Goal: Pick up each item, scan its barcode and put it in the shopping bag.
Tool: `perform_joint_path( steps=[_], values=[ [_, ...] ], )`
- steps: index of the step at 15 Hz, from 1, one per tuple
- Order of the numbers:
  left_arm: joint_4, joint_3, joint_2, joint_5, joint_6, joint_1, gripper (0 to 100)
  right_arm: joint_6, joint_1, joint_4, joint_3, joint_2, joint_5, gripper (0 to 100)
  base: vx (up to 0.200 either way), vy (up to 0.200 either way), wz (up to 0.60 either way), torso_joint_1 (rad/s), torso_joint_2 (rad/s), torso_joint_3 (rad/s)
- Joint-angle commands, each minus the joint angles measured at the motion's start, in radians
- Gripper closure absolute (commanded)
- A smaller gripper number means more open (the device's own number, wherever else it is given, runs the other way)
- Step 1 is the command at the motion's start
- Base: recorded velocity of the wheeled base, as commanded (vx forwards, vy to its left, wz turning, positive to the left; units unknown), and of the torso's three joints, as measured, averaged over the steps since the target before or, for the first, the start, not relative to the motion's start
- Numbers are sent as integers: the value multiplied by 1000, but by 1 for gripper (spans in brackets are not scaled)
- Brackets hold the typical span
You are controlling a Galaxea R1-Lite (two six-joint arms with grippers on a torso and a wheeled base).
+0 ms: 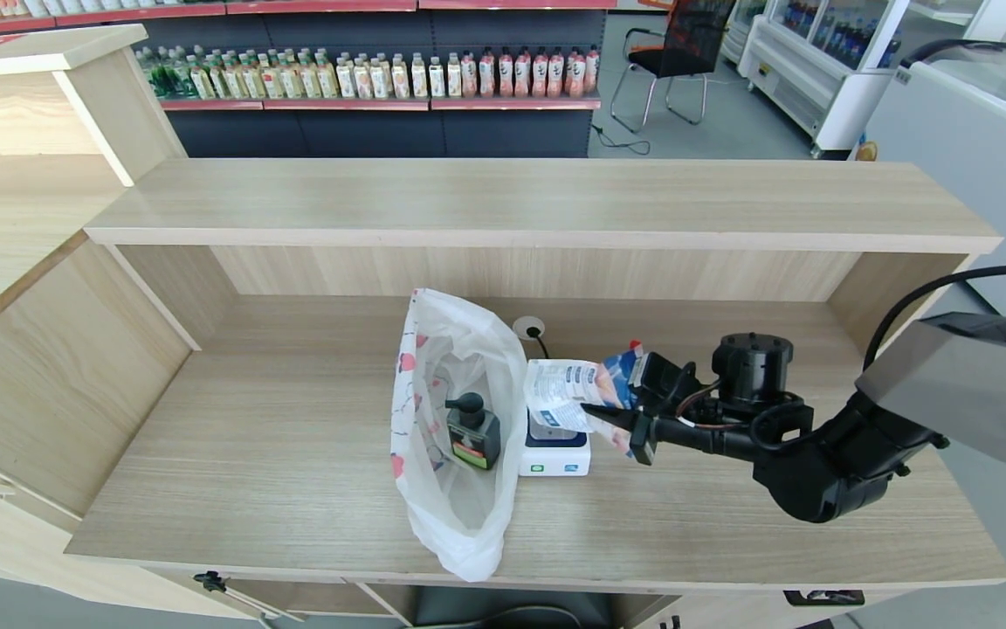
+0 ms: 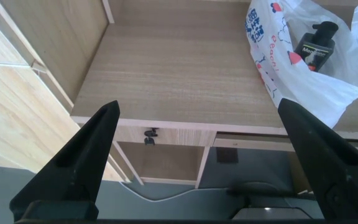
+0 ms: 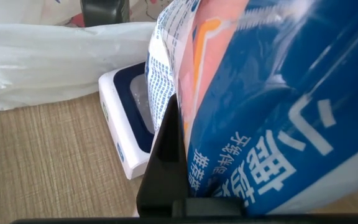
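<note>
right hand [image 1: 612,397]: fingers clamped on a packet of dental floss picks, gripping its blue-and-orange end. one dark finger [image 3: 166,168] lies flat against the packet's side.

the packet is off the bench [image 1: 276,454], above the white scanner [image 1: 555,454] with the dark window. cannot tell whether the two touch. its long axis runs roughly 9 to 3 o'clock in the head view. the white printed end points to 9, toward the shopping bag [image 1: 407,419]; the held end sits at 3.

writing: the packet's white face carries a block of small blue print, too fine to make out. the blue panel [image 3: 272,93] has large white characters and an orange-pink band beside them.

the scanner [image 3: 126,106] stands just at 3 o'clock of the bag, touching its plastic.

the bag is white with red and blue prints, mouth open. a dark pump bottle [image 1: 473,432] with a green and red label is inside.

left hand [image 2: 199,106]: fingers wide apart, holding nothing, out past the bench's near edge, well apart from the bag.
</note>
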Motion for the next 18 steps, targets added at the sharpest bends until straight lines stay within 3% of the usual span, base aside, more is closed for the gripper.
perform_joint_path(
  steps=[1, 6, 9, 11, 13, 15, 18],
  values=[
    [0, 0, 0, 0, 0, 0, 0, -2, 1, -1, 0, 5, 0, 100, 0, 0, 0, 0, 0, 0],
    [0, 0, 0, 0, 0, 0, 0, 20, -17, -1, -32, -21, -6, 100, 0, 0, 0, 0, 0, 0],
    [0, 0, 0, 0, 0, 0, 0, 245, -43, 25, -68, -181, -18, 100, 0, 0, 0, 0, 0, 0],
    [0, 0, 0, 0, 0, 0, 0, 365, -17, 134, -25, -360, -98, 100, 0, 0, 0, 0, 0, 0],
    [0, 0, 0, 0, 1, 0, 0, 393, -13, 286, 44, -514, -146, 100, 0, 0, 0, 0, 0, 0],
    [0, 0, 0, 0, 3, 0, 0, 445, -13, 323, 109, -583, -189, 100, 0, 0, 0, 0, 0, 0],
    [0, 0, 0, 0, 3, 0, 0, 517, -11, 318, 172, -621, -241, 100, 0, 200, 0, -6, -2, 7]
  ],
)
